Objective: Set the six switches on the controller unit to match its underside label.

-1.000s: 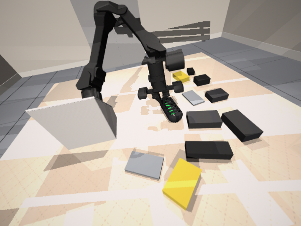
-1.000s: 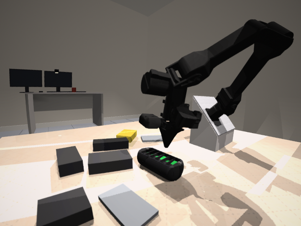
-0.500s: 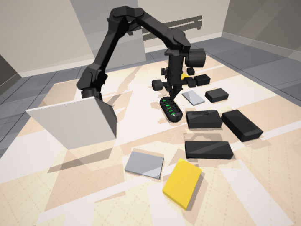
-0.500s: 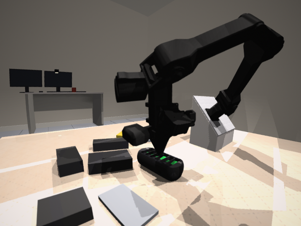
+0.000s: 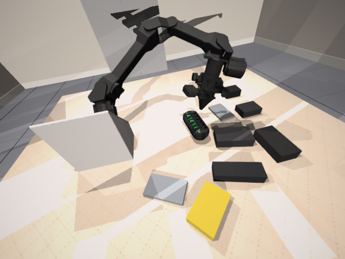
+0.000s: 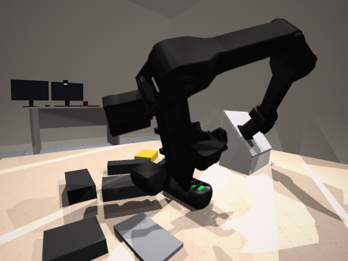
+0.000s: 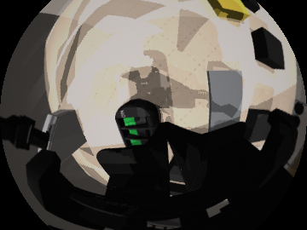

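Observation:
The dark grey controller unit [image 5: 195, 125] [image 6: 196, 196] [image 7: 135, 123] sits flat on its base near the middle of the bench, with its switch side up. The row of rocker switches shows green ends. I cannot tell each switch's setting. My gripper [image 5: 202, 106] [image 6: 183, 185] is shut and empty and points straight down. Its tip hangs just over the far end of the unit in the top view. In the exterior view the arm hides most of the unit, and I cannot tell whether the tip touches it. The label on the underside is hidden.
A white wedge block [image 5: 83, 142] [image 6: 247, 146] stands by the arm's base. Black blocks [image 5: 233, 136] [image 5: 275, 143] [image 5: 238, 171] [image 5: 247, 108] lie right of the unit, with a small grey plate [image 5: 222, 111] close behind it. A grey plate [image 5: 166, 188] and a yellow block [image 5: 209, 208] lie in front.

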